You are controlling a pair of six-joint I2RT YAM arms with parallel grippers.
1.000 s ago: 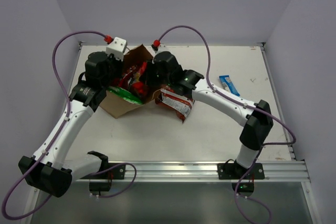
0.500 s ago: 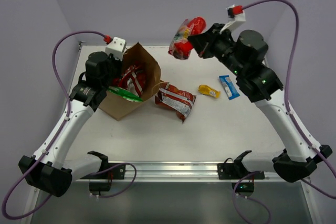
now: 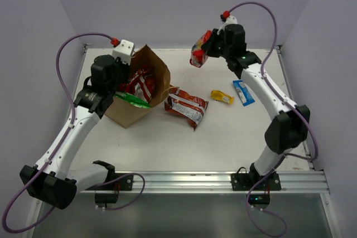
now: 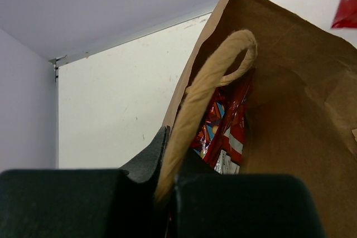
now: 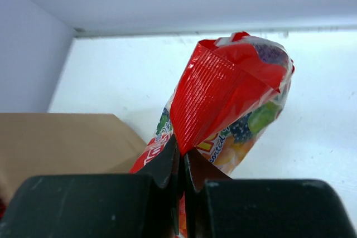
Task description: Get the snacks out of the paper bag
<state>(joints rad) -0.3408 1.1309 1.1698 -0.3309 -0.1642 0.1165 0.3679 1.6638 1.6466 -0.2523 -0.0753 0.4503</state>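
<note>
– Right gripper (image 3: 208, 47), where?
– Raised at one o'clock, pinching the small red glossy candy bag (image 3: 198, 54) by its crimped edge; left gripper (image 3: 119, 77) clamps the twisted handle (image 4: 207, 90) of the brown paper bag (image 3: 156, 68) at ten o'clock.
– Risk?
– Thin pinch: the packet could slip and fall.

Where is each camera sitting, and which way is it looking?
Top: above and behind the robot, looking down at the table; the left arm and right arm show.
Left wrist: on the left arm, looking along the left gripper, which shows at the bottom, shut on the paper bag handle.
Right wrist: on the right arm, looking along the right gripper, which shows at the bottom, shut on the candy bag.
Shared: all three show the paper bag.
</note>
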